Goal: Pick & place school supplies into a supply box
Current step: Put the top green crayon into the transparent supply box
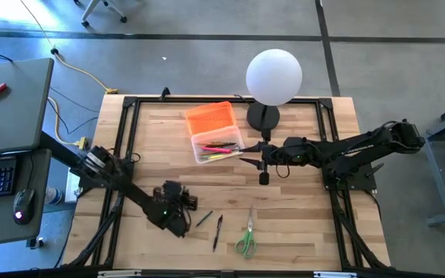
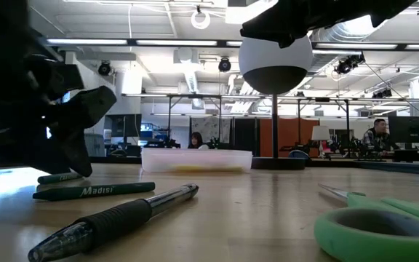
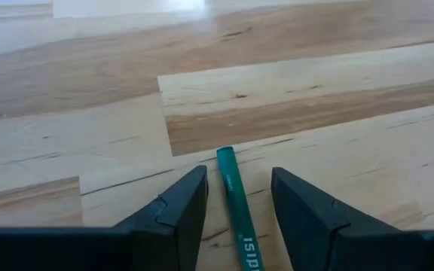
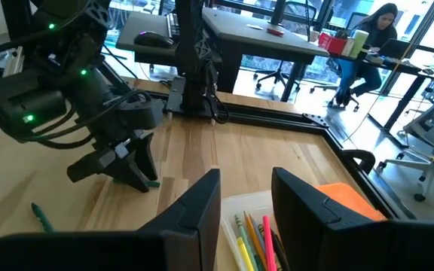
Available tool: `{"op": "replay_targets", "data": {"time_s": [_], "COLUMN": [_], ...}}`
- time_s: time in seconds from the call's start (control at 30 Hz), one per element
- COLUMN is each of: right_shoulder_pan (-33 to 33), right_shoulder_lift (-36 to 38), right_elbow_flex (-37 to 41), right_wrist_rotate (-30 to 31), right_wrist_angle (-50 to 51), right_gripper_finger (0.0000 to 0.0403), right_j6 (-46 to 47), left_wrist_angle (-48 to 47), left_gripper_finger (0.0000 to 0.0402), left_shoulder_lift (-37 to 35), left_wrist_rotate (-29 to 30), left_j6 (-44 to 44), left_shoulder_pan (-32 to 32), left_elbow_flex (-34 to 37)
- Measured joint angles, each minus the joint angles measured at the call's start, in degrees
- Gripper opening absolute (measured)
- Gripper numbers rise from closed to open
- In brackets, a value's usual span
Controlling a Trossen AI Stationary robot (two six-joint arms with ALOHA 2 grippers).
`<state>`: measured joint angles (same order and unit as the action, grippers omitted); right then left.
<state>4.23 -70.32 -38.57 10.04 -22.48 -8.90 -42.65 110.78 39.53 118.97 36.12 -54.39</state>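
My left gripper [image 3: 238, 199] sits low on the table [image 1: 300, 224], fingers apart w/ a green pen [image 3: 236, 203] between them, its long axis running straight out ahead. A black pen [image 1: 218, 231] and scissors [image 1: 246, 237] lie nearby. Right gripper [image 4: 245, 196], fingers apart, hovers over the box [image 1: 217, 144], which holds pens beside its orange lid [image 1: 211, 118], near the lamp [image 1: 273, 77].

A green pen [image 3: 234, 203] lies flat on the wood between my left fingers [image 3: 179, 207], untouched. The clear supply box [image 1: 216, 144] holds several pens, its orange lid [image 1: 210, 118] alongside. Green scissors [image 1: 246, 238] and a black pen [image 1: 217, 231] lie loose nearby.
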Motion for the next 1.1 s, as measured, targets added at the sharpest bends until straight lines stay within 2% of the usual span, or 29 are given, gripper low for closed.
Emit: {"op": "replay_targets", "data": {"time_s": [0.2,0.53,0.73,0.97,1.1], "right_shoulder_pan": [0.0,-0.1,-0.1,-0.1,-0.1], "right_shoulder_lift": [0.0,0.0,0.0,-0.2,-0.2], "right_elbow_flex": [0.0,0.0,0.0,0.0,0.0], "right_wrist_rotate": [0.0,0.0,0.0,0.0,0.0], "right_wrist_angle": [0.0,1.1,4.2,6.8,7.9], "right_gripper_finger": [0.0099,0.0099,0.0099,0.0099,0.0099], "right_j6": [-0.1,-0.1,0.7,3.9,4.0], "left_wrist_angle": [-0.2,-0.1,0.8,-3.1,-3.9], "left_gripper_finger": [0.0186,0.0186,0.0186,0.0186,0.0159], "left_shoulder_lift": [1.6,1.8,4.7,8.5,9.4], "left_wrist_rotate": [3.5,4.1,7.2,9.3,9.9], "left_j6": [5.0,3.9,3.8,4.5,5.6], "left_shoulder_pan": [2.6,2.9,3.8,4.1,4.2], "left_elbow_flex": [0.0,0.0,-0.5,-3.3,-3.5]}}
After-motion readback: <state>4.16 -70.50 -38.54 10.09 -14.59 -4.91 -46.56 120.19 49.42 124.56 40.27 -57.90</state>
